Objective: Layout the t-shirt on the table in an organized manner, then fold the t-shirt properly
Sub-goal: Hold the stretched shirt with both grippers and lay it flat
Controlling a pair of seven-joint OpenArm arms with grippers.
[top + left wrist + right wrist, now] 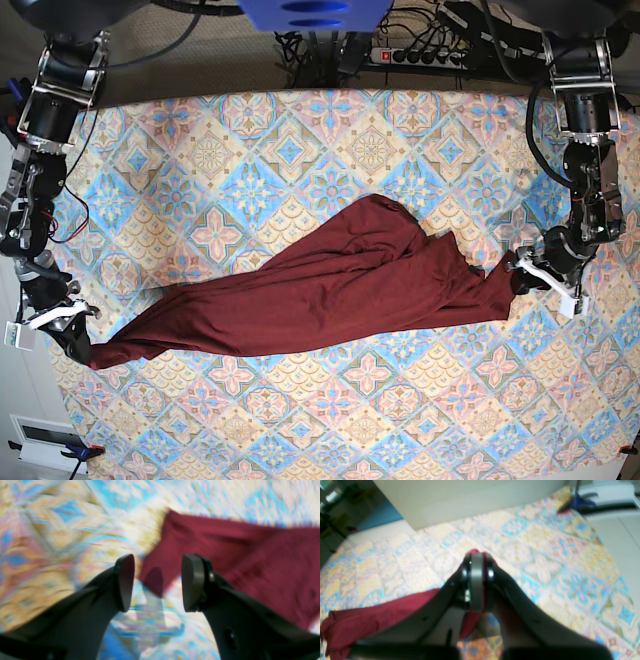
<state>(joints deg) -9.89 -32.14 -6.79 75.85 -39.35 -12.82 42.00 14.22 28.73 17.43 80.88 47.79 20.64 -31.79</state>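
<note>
The right gripper [477, 585] pinches the shirt [330, 290] corner; the left gripper [157, 582] is partly open at its other end, over the worktop [300, 150].

one t-shirt [330, 285], one table [300, 150], two grippers

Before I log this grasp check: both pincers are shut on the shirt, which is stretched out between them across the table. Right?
Not quite. Only the right pincer is shut on the shirt. The left wrist view shows the left pincer open, with nothing between its pads. The shirt does lie stretched out between the two pincers across the table.
</note>
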